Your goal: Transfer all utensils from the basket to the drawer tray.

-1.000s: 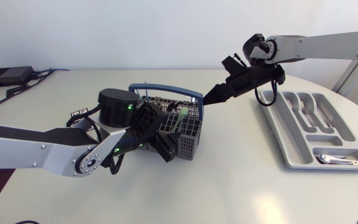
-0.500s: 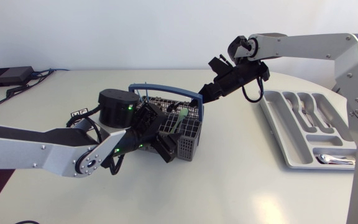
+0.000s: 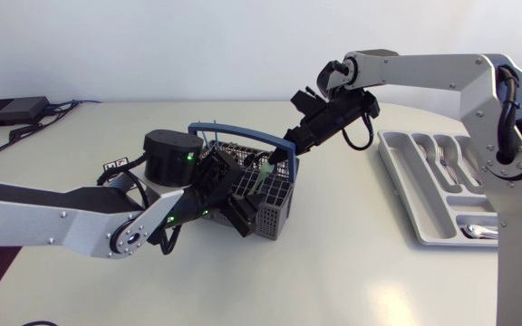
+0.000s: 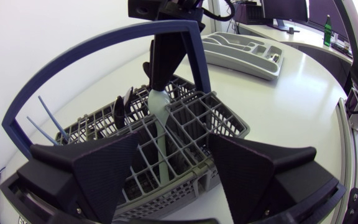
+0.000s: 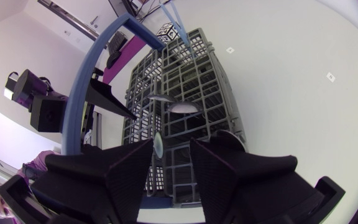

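The grey wire basket (image 3: 243, 149) with a blue hoop handle stands mid-table. My left gripper (image 3: 236, 206) clamps its near cutlery compartment, one finger on each side (image 4: 174, 142). A pale green utensil handle (image 3: 264, 168) stands upright in that compartment (image 4: 160, 112). My right gripper (image 3: 282, 154) comes down over the handle's tip (image 4: 157, 84). In the right wrist view the tip (image 5: 157, 144) lies in the narrow gap of the right gripper (image 5: 171, 152), against one finger only. The grey drawer tray (image 3: 406, 195) at the right holds forks (image 3: 442, 154) and a spoon (image 3: 483, 233).
Thin blue sticks (image 4: 42, 118) and a dark utensil (image 4: 120, 109) stand at the basket's far side, and spoons (image 5: 182, 107) lie inside the basket. A black box with cables (image 3: 12, 110) sits at the far left of the table.
My right arm has shifted a little left at the basket, its fingers narrowing around the pale green handle. The left arm and the basket have kept still.
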Controlling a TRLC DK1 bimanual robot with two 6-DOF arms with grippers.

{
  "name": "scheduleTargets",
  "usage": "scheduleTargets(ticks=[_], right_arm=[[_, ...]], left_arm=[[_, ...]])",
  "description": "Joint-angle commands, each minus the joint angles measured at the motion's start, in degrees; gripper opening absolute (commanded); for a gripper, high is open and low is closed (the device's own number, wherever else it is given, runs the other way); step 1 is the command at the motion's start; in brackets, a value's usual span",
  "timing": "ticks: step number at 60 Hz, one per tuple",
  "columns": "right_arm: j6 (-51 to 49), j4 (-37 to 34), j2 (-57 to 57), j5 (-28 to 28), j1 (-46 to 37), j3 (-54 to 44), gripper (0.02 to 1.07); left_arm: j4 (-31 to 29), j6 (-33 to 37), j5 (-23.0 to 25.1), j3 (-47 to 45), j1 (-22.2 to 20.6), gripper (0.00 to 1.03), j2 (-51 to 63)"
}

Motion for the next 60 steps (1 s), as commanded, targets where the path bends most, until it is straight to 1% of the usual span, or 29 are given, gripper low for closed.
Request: scheduleTargets(ticks=[1, 3, 5, 8, 15, 23, 41, 60], right_arm=[[-2.0, -2.0, 1.7, -0.2, 1.2, 0.9, 0.47], [-2.1, -2.2, 1.7, -0.1, 1.3, 1.0, 0.43], [-2.1, -2.2, 1.7, -0.1, 1.4, 1.2, 0.43], [-2.1, -2.3, 1.8, 0.0, 1.4, 1.3, 0.36], [-2.4, -2.4, 1.9, 0.1, 1.7, 1.2, 0.25], [-2.7, -2.6, 2.0, 0.9, 1.7, 1.0, 0.07], [-3.8, -3.5, 0.3, 0.2, -0.5, 0.6, 0.07], [-8.4, -9.3, -1.0, -2.8, -3.9, 1.6, 0.07]], left_arm=[[-0.4, 1.5, 0.0, -1.4, -0.4, 0.79, 1.3], [-0.4, 1.5, 0.0, -1.4, -0.4, 0.79, 1.3], [-0.4, 1.5, 0.0, -1.3, -0.4, 0.79, 1.4], [-0.4, 1.5, -0.1, -1.3, -0.5, 0.79, 1.5], [-0.4, 1.5, -0.1, -1.3, -0.5, 0.79, 1.7], [-0.4, 1.5, -0.1, -1.3, -0.6, 0.79, 1.6], [-0.4, 1.7, 0.0, -1.5, -0.9, 0.79, 1.7], [-0.4, 1.7, -0.1, -1.4, -1.7, 0.79, 1.4]])
